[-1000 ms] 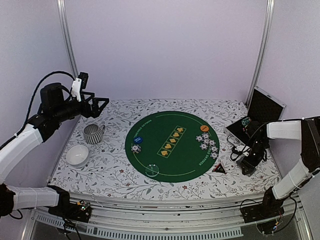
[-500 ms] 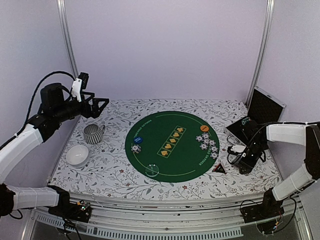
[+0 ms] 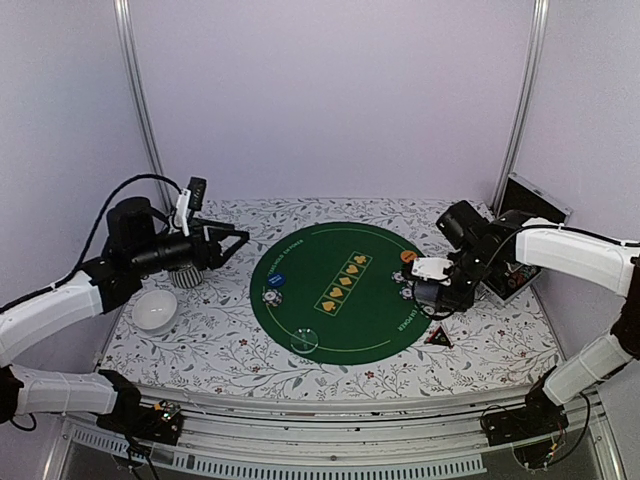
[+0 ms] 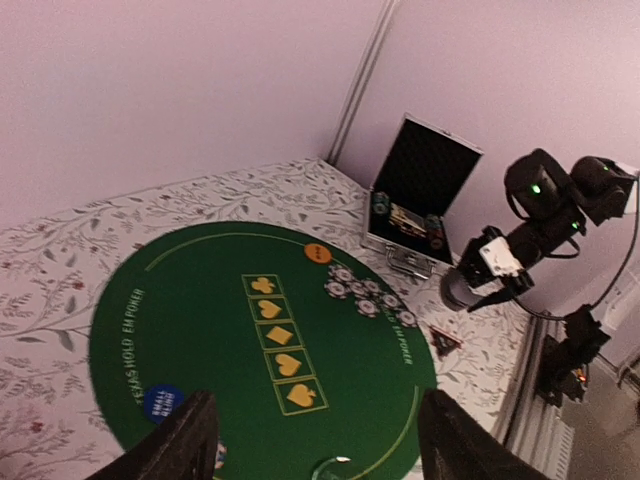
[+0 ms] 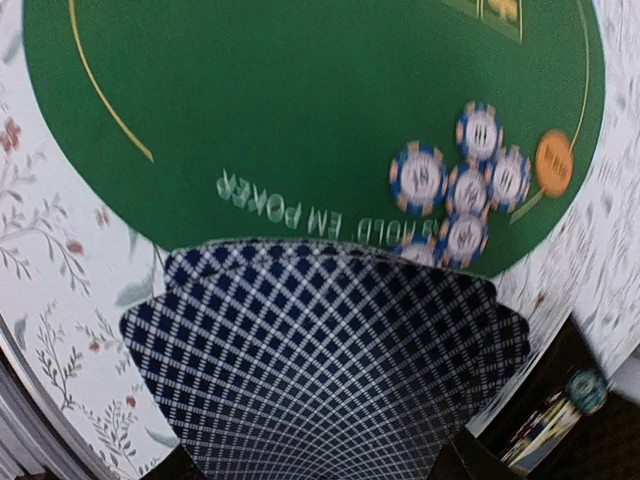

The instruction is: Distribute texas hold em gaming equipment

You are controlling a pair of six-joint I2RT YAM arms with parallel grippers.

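My right gripper (image 3: 436, 292) is shut on a deck of blue-checked playing cards (image 5: 330, 350), which fills the lower half of the right wrist view. It hangs over the right edge of the green poker mat (image 3: 340, 300). Just beyond it lies a cluster of whitish poker chips (image 5: 470, 175) beside the orange button (image 5: 553, 163). A blue button (image 3: 278, 280) and a few chips (image 3: 271, 297) lie on the mat's left side. My left gripper (image 3: 236, 244) hovers open and empty left of the mat, facing across it.
An open black case (image 3: 522, 228) with more chips stands at the back right. A small dark triangle (image 3: 438, 337) lies by the mat's right edge and a clear disc (image 3: 304, 340) on its front. The white bowl (image 3: 155, 310) sits at the left; the striped mug (image 3: 183, 277) is mostly behind my left arm.
My right arm swung from beside the case to above the mat's right edge, carrying the cards. The left arm dropped and reached toward the mat, its jaws narrower than before.
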